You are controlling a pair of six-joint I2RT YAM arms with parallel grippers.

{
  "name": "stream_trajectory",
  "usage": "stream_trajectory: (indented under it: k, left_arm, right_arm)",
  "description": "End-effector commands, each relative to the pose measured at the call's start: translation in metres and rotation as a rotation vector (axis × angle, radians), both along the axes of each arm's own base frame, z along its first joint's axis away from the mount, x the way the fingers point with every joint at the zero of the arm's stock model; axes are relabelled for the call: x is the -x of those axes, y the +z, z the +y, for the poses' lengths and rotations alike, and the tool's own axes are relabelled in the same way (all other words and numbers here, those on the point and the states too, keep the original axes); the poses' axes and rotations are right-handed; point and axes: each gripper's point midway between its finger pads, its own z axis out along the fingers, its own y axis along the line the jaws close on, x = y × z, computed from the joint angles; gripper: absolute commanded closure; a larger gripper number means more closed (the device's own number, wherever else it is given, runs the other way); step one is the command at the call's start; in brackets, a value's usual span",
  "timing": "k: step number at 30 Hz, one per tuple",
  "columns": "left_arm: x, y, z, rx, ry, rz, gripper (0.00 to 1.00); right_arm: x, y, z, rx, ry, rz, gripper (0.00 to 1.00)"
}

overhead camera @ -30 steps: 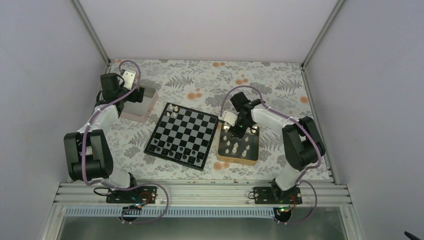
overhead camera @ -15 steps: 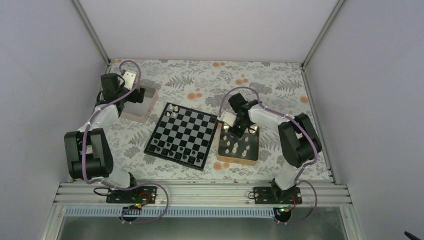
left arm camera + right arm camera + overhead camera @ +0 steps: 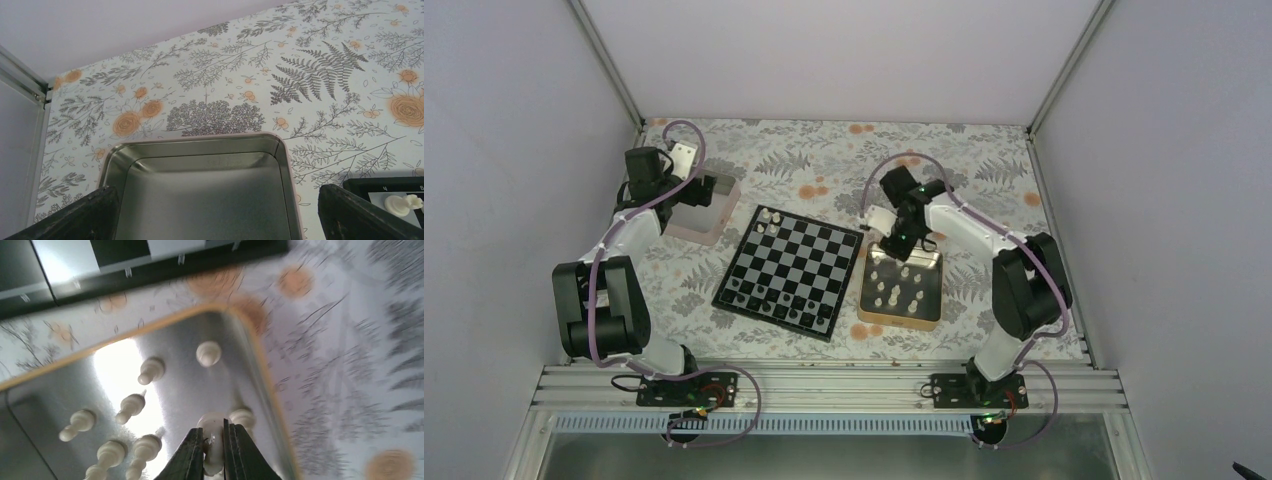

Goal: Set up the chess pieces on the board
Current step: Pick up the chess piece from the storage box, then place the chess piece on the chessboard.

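Two arms, one board, two tins, all on a floral cloth [image 3: 824,160]. The board [image 3: 796,262] lies flat mid-table between the tins, turned at a slight angle. Four white pieces [image 3: 770,221] stand on it, all at the far left corner, on neighbouring squares. The left wrist view catches one white piece [image 3: 400,204] there, at the frame's lower right. Some dark pieces [image 3: 774,305] sit along the board's near side, too small to count from the top view.

The gold tin [image 3: 900,320] is just right of the board, close beside its edge; touching or not, can't tell. Right wrist view shows seven loose white pieces on the tin floor, one of them half hidden behind the fingers, plus an eighth in the grip. That view cuts off part of the tin. So eight white ones counted at the tin, four on the board.

The right gripper [image 3: 214,434] is over the far end of the gold tin, jaws pinched narrow on that eighth white piece, a finger on either side of it. It is close to the tin's gold-rimmed wall. Can't tell if its base is off the floor.

The pink-silver tin [image 3: 200,141] sits by the board's far left corner, a strip of cloth between them. The left gripper [image 3: 214,212] hangs over this tin, jaws spread wide, one dark finger [image 3: 75,217] at each lower corner of its view.
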Motion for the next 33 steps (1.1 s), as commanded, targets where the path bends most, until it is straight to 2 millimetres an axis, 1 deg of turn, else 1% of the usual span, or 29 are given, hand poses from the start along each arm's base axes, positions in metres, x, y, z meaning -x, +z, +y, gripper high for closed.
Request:
stream_trajectory:
  k: [1,2,4,7,8,10,11,13,14,15,16,20,22,25,28,29,33]
  left_arm:
    - [0.0,0.009,-0.005,0.011,-0.039,-0.029,0.02]
    - [0.0,0.01,-0.006,0.015,-0.045,-0.029,0.02]
    - [-0.001,0.012,-0.008,0.019,-0.052,-0.031,0.01]
    - [-0.001,0.011,-0.009,0.024,-0.057,-0.027,0.01]
    - [0.0,0.011,-0.009,0.024,-0.057,-0.026,0.0]
    - [0.0,0.011,-0.008,0.023,-0.055,-0.027,0.0]
    - [-0.001,0.011,-0.008,0.022,-0.054,-0.028,0.0]
    - [-0.001,0.014,-0.007,0.02,-0.049,-0.034,0.0]
    - [-0.001,0.014,-0.007,0.02,-0.048,-0.035,0.0]
    - [-0.002,0.014,-0.006,0.018,-0.042,-0.034,0.0]
    - [-0.002,0.014,-0.005,0.018,-0.039,-0.034,0.0]
    - [-0.002,0.014,-0.003,0.015,-0.028,-0.034,0.0]
    - [-0.002,0.013,-0.004,0.016,-0.031,-0.034,0.0]
    - [-0.002,0.01,-0.005,0.023,-0.039,-0.026,0.0]
    - [-0.002,0.006,-0.007,0.03,-0.048,-0.017,0.0]
    - [-0.003,0.005,-0.007,0.033,-0.052,-0.015,0.0]
    - [-0.003,0.005,-0.01,0.042,-0.065,-0.013,0.0]
  right_arm:
    - [-0.01,0.06,0.02,-0.082,0.06,-0.059,0.96]
    - [-0.016,0.073,0.027,-0.11,0.073,-0.073,0.96]
    - [-0.029,0.09,0.045,-0.151,0.104,-0.091,0.96]
    - [-0.051,0.107,0.077,-0.213,0.155,-0.127,0.96]
    - [-0.057,0.109,0.088,-0.225,0.175,-0.137,0.96]
    - [-0.071,0.11,0.109,-0.239,0.202,-0.155,0.96]
    - [-0.077,0.101,0.12,-0.24,0.216,-0.143,0.96]
    - [-0.088,0.096,0.141,-0.249,0.238,-0.148,0.96]
    - [-0.095,0.098,0.153,-0.26,0.249,-0.167,0.96]
    - [-0.098,0.091,0.161,-0.257,0.256,-0.16,0.96]
    - [-0.104,0.092,0.171,-0.267,0.264,-0.176,0.96]
    - [-0.114,0.07,0.196,-0.263,0.276,-0.181,0.96]
    - [-0.112,0.059,0.2,-0.245,0.284,-0.172,0.96]
    - [-0.106,0.043,0.195,-0.198,0.285,-0.137,0.96]
    - [-0.099,0.034,0.178,-0.155,0.273,-0.108,0.96]
    - [-0.096,0.036,0.173,-0.149,0.269,-0.108,0.96]
    - [-0.082,0.027,0.151,-0.111,0.248,-0.077,0.96]
